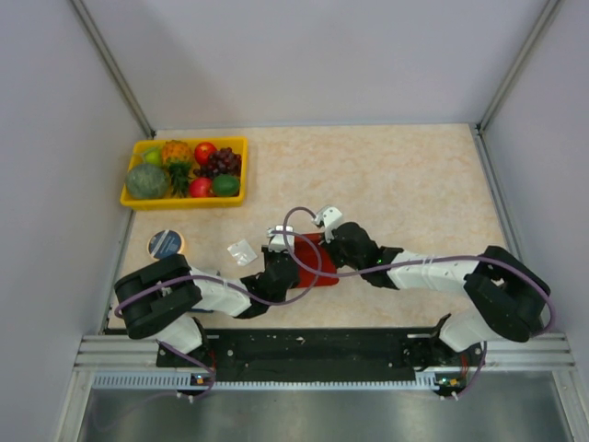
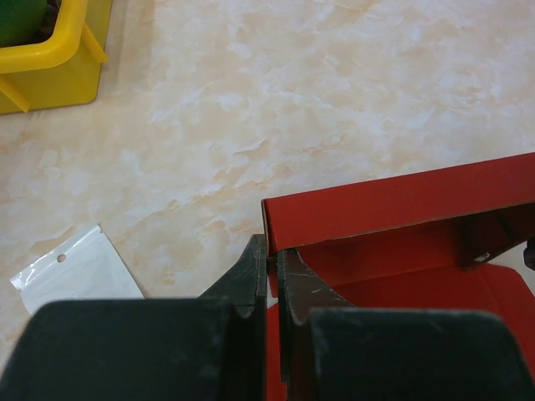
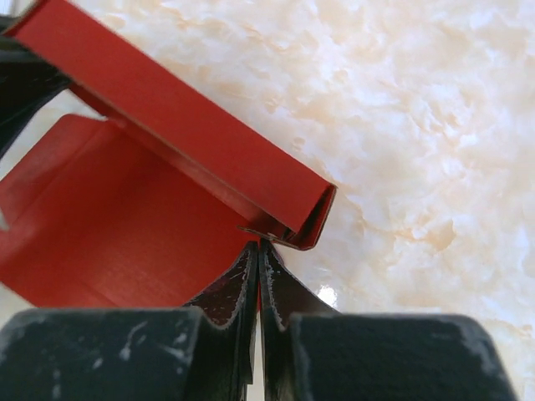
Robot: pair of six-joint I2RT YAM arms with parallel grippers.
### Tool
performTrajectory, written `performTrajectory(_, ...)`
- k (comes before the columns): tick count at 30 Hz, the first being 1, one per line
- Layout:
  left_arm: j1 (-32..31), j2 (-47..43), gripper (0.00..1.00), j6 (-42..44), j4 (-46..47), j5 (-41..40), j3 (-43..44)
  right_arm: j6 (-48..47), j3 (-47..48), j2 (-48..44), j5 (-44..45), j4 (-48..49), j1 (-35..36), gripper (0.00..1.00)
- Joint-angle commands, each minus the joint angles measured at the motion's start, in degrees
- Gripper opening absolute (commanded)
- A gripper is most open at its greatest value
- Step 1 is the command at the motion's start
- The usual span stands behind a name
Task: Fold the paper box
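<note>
Red paper box (image 1: 326,273) half hidden, left gripper (image 2: 269,251) pinching its wall, right gripper (image 3: 257,246) closed at corner

Paper box (image 2: 401,200): plain bright red, inside and out. Surface (image 1: 396,175): cream with pale orange marbling. My left hand (image 2: 269,255) and right hand (image 3: 258,246): black, scuffed grey. Wrapper (image 2: 79,271), left of the paper box: translucent white. Tray (image 1: 184,201), farther left of the paper box: yellow.

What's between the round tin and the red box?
A small whitish plastic wrapper lies flat between the round tin and the paper box; the top view shows it best.
</note>
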Motion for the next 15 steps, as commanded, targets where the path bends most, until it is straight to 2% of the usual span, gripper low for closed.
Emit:
performTrajectory(1, -0.16, -0.67, 0.0, -0.57, 1.71, 0.52, -0.26, 6.67, 4.29, 2.38, 14.34, -0.41, 0.81, 0.0)
performTrajectory(9, -0.16, -0.31, 0.0, -0.66, 1.79, 0.26, 0.0, 6.59, 3.85, 2.47, 16.38, -0.23, 0.81, 0.0)
performTrajectory(15, -0.16, -0.05, 0.0, -1.01, 1.79, 0.08, -0.17, 4.05, -1.77, 0.27, 9.2, 9.76, -0.94, 0.0)
